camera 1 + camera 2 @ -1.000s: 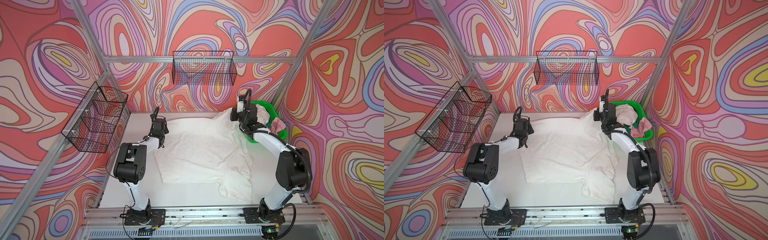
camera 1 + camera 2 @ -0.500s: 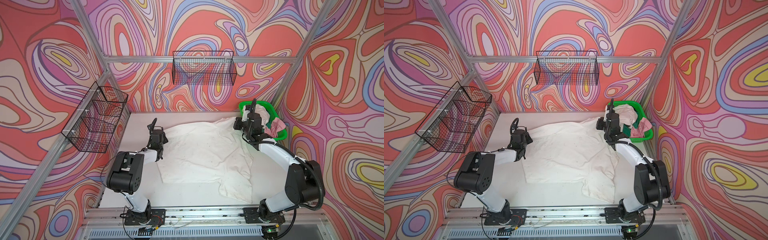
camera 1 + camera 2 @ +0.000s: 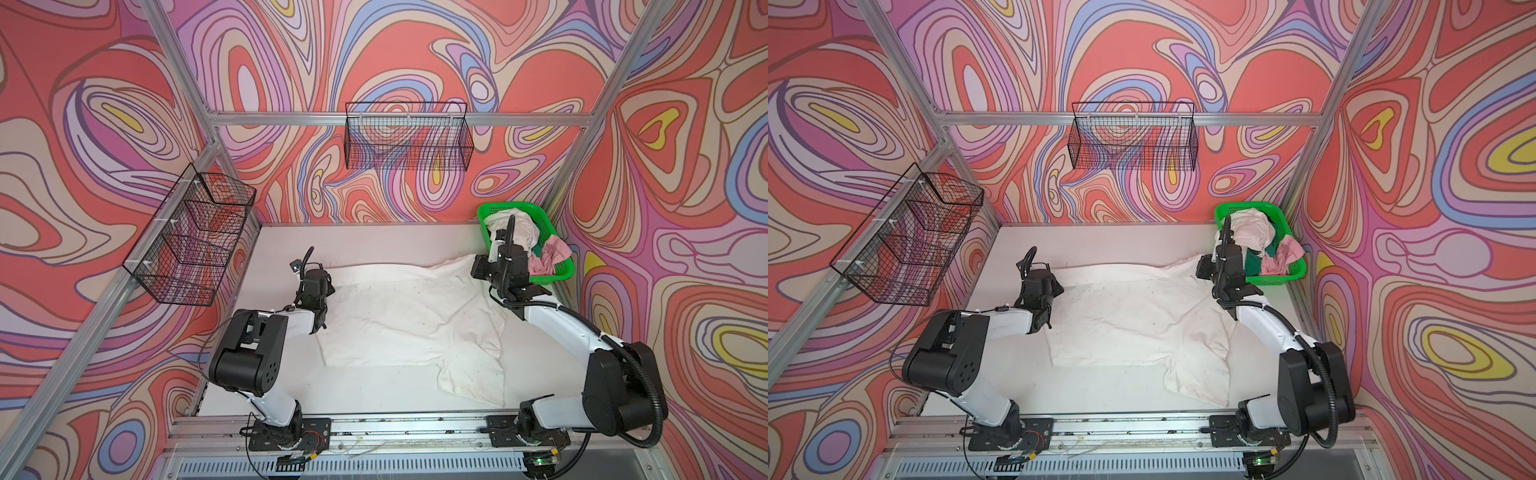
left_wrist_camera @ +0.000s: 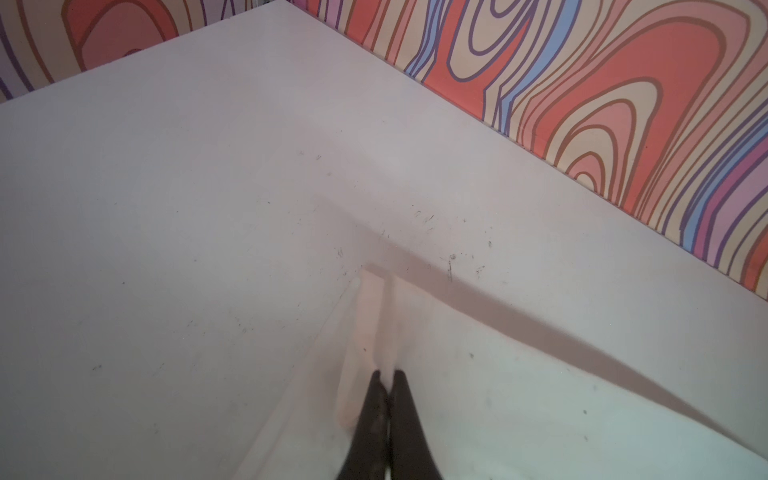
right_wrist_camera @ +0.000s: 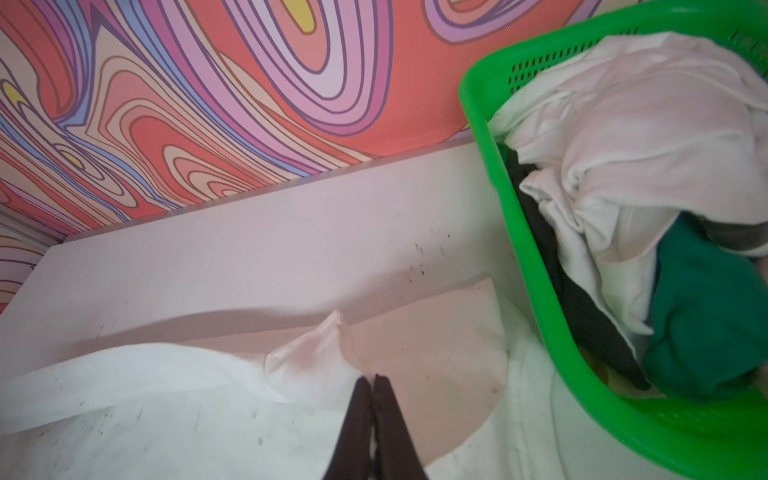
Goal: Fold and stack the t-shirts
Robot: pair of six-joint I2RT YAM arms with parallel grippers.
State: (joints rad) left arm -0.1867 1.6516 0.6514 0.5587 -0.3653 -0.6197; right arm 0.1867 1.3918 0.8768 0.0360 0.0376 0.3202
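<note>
Two robot arms work low over the pale flat table [image 3: 374, 237]. The left arm [image 3: 291, 322] folds sharply at the elbow, while the right arm [image 3: 561, 320] stretches long beside the bright green plastic mesh basket [image 3: 482, 212].

The left gripper [image 4: 386, 376] pinches the far left corner of the large white cloth t-shirt [image 3: 407, 316], which lies spread mid-table. The right gripper [image 5: 372, 379], fingers pressed together, seems to nip its far right corner.

In the basket are a crumpled white t-shirt [image 5: 623, 124], a dark green t-shirt [image 5: 706, 316] and a pale pink t-shirt [image 3: 550, 253].

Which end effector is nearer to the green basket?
Right. The right end effector pinches the white t-shirt at its far corner, just beside the green basket. The left end effector pinches the opposite far corner, across the table from it.
</note>
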